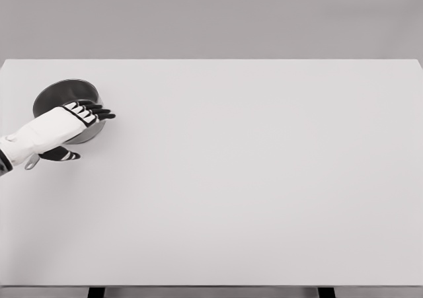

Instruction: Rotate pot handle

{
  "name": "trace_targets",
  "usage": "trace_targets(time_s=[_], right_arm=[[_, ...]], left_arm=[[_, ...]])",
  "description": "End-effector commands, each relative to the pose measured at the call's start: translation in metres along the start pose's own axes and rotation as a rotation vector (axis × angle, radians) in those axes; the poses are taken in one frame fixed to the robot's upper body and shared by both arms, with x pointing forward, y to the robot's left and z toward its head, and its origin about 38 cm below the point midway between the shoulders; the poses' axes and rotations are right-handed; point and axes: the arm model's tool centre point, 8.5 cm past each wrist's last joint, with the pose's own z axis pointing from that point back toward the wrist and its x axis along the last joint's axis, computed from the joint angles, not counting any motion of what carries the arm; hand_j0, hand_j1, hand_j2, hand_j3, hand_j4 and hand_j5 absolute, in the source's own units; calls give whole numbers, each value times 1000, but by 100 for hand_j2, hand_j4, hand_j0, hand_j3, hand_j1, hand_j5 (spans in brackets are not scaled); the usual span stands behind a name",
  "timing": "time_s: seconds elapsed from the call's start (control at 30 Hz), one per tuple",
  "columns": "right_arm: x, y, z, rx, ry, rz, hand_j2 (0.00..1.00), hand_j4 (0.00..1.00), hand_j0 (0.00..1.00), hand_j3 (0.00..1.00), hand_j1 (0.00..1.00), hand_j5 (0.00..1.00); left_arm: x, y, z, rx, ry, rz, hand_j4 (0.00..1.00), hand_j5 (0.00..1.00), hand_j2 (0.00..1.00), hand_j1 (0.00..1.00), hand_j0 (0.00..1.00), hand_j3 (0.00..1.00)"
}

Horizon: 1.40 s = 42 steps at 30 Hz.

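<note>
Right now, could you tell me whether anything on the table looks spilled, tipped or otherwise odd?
Nothing stands out. The metal pot sits upright near the far left of the white table, with no spill or damage visible. The left hand reaches over its near rim, fingers extended, covering part of it. The handle tip shows below the wrist.

dull grey metal pot (61,92); matt white table (264,179)

Far-left rear of table (251,199): pot (56,94) with left hand (73,123) over its near rim. Everything right of and nearer than that is open surface.
</note>
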Motion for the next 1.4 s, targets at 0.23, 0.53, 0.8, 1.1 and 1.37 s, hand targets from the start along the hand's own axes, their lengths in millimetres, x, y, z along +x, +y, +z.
trace_targets(time_s=[0.23,0.53,0.8,1.1,1.37], right_arm=[[0,0,0,0,0,0,100,100,100,100,100,100],[0,0,0,0,0,0,100,100,100,100,100,100],[0,0,0,0,0,0,100,100,100,100,100,100],[0,0,0,0,0,0,100,100,100,100,100,100],[0,0,0,0,0,0,100,100,100,100,100,100]], left_arm=[[-8,-2,2,-5,24,8,100,100,100,100,100,100],[-19,-2,11,-21,56,4,100,100,100,100,100,100],[-18,-5,11,-66,54,5,100,100,100,100,100,100],[-22,7,17,-26,71,-1,100,100,100,100,100,100],[-26,9,21,-19,83,-2,100,100,100,100,100,100]])
